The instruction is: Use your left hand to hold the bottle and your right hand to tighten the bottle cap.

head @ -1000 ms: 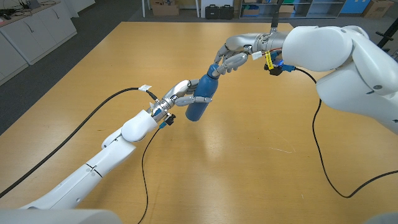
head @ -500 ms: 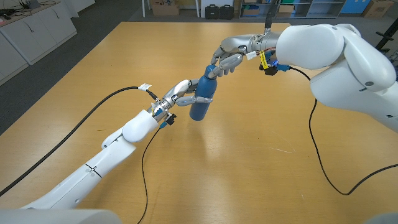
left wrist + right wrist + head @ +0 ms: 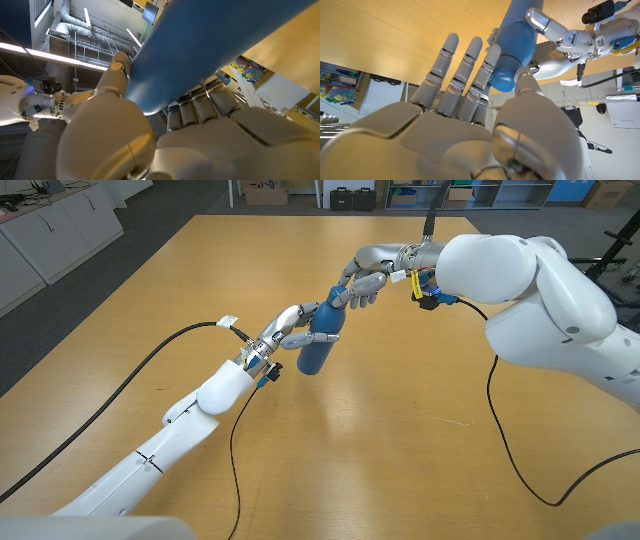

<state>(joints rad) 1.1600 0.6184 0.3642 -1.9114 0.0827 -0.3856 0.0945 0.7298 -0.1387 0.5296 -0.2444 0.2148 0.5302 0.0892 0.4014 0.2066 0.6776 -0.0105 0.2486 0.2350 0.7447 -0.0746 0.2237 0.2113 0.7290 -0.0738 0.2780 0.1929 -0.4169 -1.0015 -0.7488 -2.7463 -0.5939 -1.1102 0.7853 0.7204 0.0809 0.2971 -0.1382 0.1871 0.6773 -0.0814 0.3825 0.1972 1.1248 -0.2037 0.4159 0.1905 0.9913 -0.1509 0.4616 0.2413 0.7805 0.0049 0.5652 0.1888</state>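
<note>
Wooden table (image 3: 400, 440) spreads wide, with dark floor to the left and boxes and cases along the far wall. Out from the right hand's (image 3: 365, 275) fingertips (image 3: 494, 50), which pinch with the thumb around the cap (image 3: 341, 293), the blue bottle (image 3: 322, 335) leans up toward the right near the table's middle, its base low over the wood; I cannot tell whether it touches. Left hand (image 3: 288, 328) grips the bottle's body from the left, fingers wrapped around it. Black cables (image 3: 150, 365) trail from both wrists across the table.
</note>
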